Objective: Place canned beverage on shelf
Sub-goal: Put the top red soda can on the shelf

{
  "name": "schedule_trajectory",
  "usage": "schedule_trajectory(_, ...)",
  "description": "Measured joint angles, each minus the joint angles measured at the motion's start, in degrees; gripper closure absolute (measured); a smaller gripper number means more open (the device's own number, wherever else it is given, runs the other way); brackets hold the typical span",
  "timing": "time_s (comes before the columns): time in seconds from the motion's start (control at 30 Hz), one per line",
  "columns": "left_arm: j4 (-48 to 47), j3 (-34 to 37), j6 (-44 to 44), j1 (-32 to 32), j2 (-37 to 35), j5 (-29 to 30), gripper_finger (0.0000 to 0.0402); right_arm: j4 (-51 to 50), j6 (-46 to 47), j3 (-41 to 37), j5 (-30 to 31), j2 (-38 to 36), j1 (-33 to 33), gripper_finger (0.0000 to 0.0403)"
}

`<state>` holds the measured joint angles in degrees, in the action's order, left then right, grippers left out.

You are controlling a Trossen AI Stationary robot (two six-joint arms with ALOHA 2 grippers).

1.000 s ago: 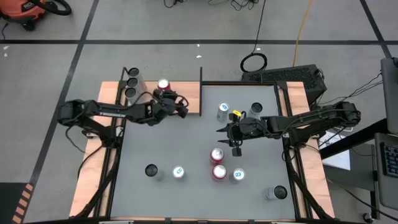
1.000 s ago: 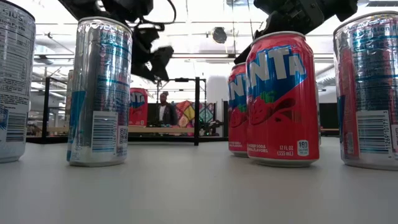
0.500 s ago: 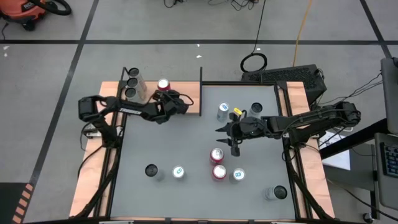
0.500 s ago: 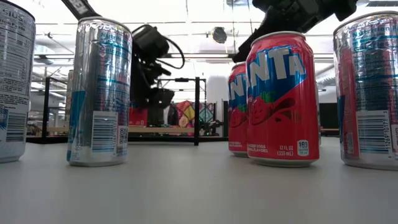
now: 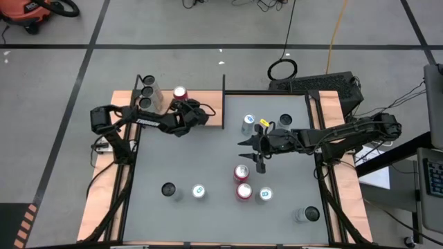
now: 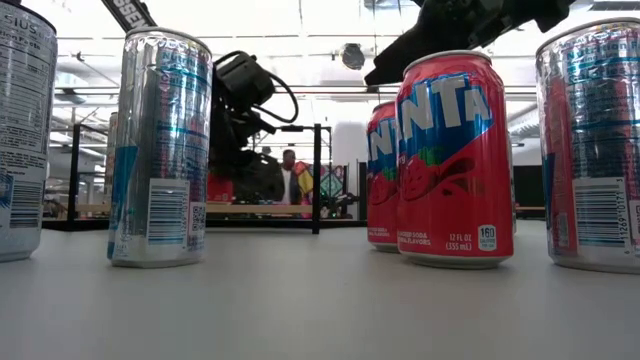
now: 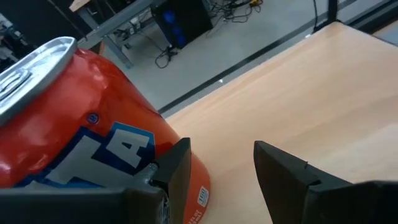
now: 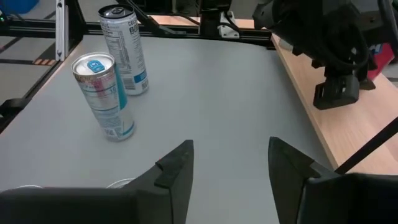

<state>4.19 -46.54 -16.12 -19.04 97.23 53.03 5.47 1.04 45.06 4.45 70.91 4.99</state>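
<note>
Left hand (image 5: 201,115) sits over the shelf (image 5: 208,104), the light wood board at the far left corner of the tabletop (image 5: 208,166). Its two fingers (image 7: 177,171) stand apart with bare wood between them, and they hold nothing. A red can (image 5: 181,94) stands upright on the shelf just beside the hand (in the left wrist view (image 7: 81,124) it leans against the outside of one finger, not between the two). Three more cans (image 5: 146,93) stand in a row at the far left edge of the shelf. A thin black post (image 5: 223,100) marks the shelf's right edge, and most of the wood between the red can and that post is bare.

Right hand (image 5: 250,152) hangs above the middle of the tabletop. Its fingers (image 8: 177,168) are apart with only grey tabletop showing between them, so it grips nothing. Two silver cans (image 5: 248,124) stand near the far edge of the tabletop, close to this hand. Two red cans (image 5: 241,172) and a silver and blue can (image 5: 264,196) stand close together just nearer than the hand. Two more cans (image 5: 199,192) stand to the left near the front, and one can (image 5: 311,214) stands at the front right corner. A wide open patch of grey lies between the shelf and the front cans.
</note>
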Motion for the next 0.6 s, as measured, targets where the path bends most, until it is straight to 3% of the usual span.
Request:
schedule_trajectory(0.33, 0.0, 0.0, 0.5, -3.5, 0.0, 0.2, 0.0231, -0.1, 0.3, 0.0, 0.0, 0.0, 0.0, 0.0261)
schedule_trajectory(0.6, 4.3, 0.0, 5.0, -2.7, -0.4, 0.6, 0.0231, -0.1, 0.4, 0.0, 0.0, 0.0, 0.0, 0.0261)
